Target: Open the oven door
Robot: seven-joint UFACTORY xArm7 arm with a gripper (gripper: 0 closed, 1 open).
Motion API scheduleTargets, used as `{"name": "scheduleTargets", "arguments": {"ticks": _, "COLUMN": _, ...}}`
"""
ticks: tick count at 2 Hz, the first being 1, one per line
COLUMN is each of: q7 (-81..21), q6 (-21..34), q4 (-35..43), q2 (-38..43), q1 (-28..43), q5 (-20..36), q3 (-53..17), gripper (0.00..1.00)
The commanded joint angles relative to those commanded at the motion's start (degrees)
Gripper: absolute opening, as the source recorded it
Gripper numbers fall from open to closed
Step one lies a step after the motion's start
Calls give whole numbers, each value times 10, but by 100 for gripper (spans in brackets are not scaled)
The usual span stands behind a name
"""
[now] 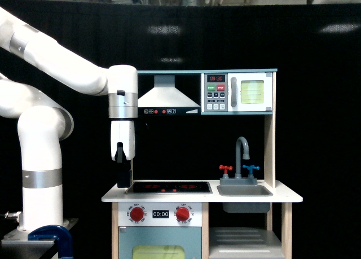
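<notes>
- Oven door (252, 92): small white toy microwave-style panel, square yellow-green window, vertical grey bar handle (233, 92); shut, on the upper shelf at the exterior view's right.
- Claw (123, 177): dark, hanging over the bench's (113, 197) left edge beside the black hob (169, 187); apart or together, cannot tell.
- Judgement: well apart from the handle; approach not begun.

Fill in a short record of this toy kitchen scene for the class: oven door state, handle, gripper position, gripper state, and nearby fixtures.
oven door: small white door with a square yellow-green window, upper shelf, shut
handle: vertical grey bar on the door's left edge
gripper: dark, hanging just above the hob's left end, far from the door
gripper state: cannot tell
control panel: red display and buttons left of the door
sink: grey basin with tap below the door
</notes>
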Motion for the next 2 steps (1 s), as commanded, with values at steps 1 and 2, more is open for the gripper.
{"name": "scheduleTargets", "arguments": {"ticks": 1, "q7": -37, "q6": -27, "q4": 33, "q2": 69, "q1": 4, "q5": -17, "q3": -10, "gripper": 100}}
{"name": "scheduleTargets", "arguments": {"ticks": 2, "q7": -167, "q6": -57, "q4": 68, "q2": 115, "q1": 39, "q5": -42, "q3": -49, "gripper": 100}}
